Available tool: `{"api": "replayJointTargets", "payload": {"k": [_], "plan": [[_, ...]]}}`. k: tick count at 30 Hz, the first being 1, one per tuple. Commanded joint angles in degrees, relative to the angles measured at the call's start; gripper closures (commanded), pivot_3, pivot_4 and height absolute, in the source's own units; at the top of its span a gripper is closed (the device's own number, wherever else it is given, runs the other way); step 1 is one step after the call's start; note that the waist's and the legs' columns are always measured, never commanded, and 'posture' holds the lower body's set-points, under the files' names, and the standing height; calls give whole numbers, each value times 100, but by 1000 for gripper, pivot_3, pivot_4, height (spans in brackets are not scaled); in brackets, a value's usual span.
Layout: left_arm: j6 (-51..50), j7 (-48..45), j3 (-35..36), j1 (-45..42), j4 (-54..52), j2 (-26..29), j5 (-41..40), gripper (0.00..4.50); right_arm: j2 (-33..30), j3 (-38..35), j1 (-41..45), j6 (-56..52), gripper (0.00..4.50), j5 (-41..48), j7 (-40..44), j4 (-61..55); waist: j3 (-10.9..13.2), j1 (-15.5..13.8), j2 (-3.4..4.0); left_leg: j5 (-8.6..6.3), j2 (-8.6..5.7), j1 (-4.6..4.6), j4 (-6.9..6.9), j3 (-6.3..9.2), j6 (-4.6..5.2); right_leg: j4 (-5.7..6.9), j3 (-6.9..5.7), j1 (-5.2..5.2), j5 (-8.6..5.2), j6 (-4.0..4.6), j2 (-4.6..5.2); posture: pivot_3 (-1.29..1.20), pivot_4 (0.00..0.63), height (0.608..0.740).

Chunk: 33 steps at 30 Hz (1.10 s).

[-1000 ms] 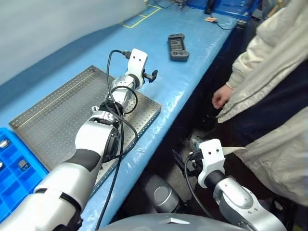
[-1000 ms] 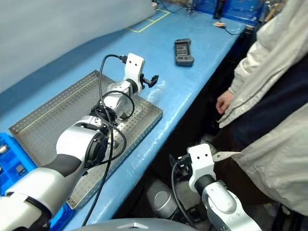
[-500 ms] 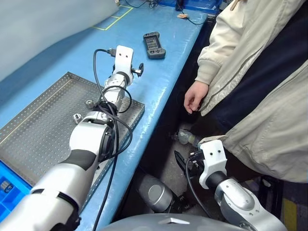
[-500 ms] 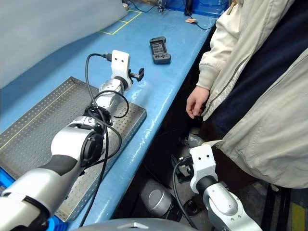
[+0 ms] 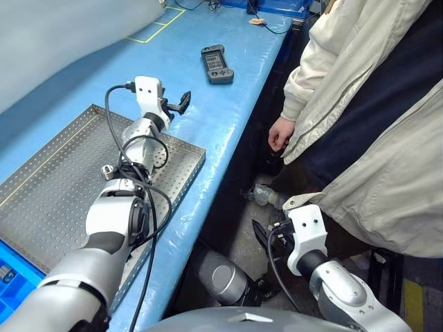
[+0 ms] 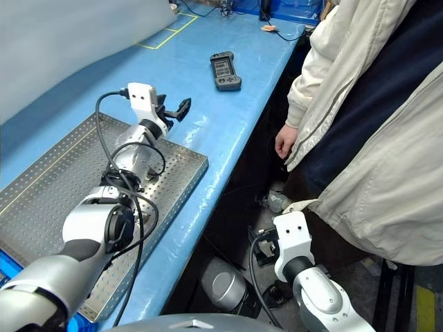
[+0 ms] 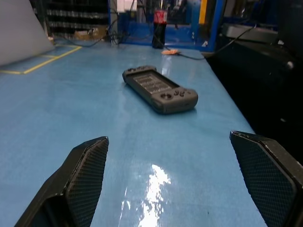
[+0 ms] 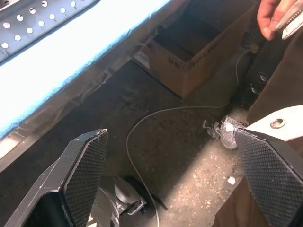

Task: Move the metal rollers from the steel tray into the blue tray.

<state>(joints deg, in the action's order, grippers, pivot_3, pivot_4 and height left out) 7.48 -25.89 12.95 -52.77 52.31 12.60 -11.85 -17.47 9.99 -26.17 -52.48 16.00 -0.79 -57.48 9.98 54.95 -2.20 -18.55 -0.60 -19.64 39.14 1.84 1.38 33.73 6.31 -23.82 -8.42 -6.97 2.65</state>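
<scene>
the left gripper (image 5: 181,104) sits in the upper left of the left eye view, stretched out past the far corner of the steel tray (image 5: 62,176) and above the bare blue table (image 5: 208,111), its two black fingers spread wide with nothing between them; the left wrist view shows the same, both fingertips (image 7: 87,172) far apart over shiny blue tabletop. the steel tray lies at the left of the frame, its perforated floor mostly in view beside the left arm, and one metal roller (image 5: 107,169) shows on it just beside the arm. a corner of the blue tray (image 5: 10,280) peeks in at the lower left edge, next to the steel tray's near end. a dark handheld controller (image 5: 217,64) rests on the table near the top centre, well apart from the gripper. the right gripper (image 8: 170,184) hangs low at the bottom centre, off the table's edge and over the floor, its fingers wide apart and empty. a person in a pale jacket (image 5: 360,104) fills the right side, a hand (image 5: 280,133) hanging close to the table edge.
</scene>
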Motion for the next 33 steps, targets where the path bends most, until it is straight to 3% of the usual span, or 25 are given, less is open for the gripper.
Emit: {"api": "replayJointTargets", "payload": {"k": [1,6,9,17,26,33], "plan": [[-404,-52,-28,664,-1708,5,-278,29,14,29,-7,87,0,45,-12,-252,0,-2,1,-2,1,1,0,-4,2,2,5,-1,0,0,0,-877,150,740],[-1312,346,-7,1750,-3831,21,-545,29,42,48,90,-19,0,57,41,-252,-3,-90,-3,-4,0,1,3,-19,4,8,25,-9,2,-4,-1,-847,150,740],[-1587,517,-25,1966,-4319,36,-587,29,62,48,170,-94,0,59,78,-237,-5,-176,-6,-6,-2,1,5,-25,7,8,32,-8,4,-7,-2,-821,150,740],[-1949,1114,-596,986,-2933,393,457,29,103,84,395,-222,0,25,131,-156,-11,-431,-7,-11,-8,1,6,-30,16,5,39,-9,4,-7,-5,-830,150,740],[-1871,1973,-1108,113,-1186,546,1483,29,244,85,175,-142,0,-103,12,-229,-11,-355,-6,-32,-9,-9,5,-64,36,9,72,-36,-4,-19,-3,-878,150,740],[-1572,2128,-717,396,-904,811,1257,29,252,90,133,-151,0,-116,85,-221,-11,-310,-5,-32,-4,-16,6,-87,35,25,80,-62,-2,-22,-2,-838,150,740]]}}
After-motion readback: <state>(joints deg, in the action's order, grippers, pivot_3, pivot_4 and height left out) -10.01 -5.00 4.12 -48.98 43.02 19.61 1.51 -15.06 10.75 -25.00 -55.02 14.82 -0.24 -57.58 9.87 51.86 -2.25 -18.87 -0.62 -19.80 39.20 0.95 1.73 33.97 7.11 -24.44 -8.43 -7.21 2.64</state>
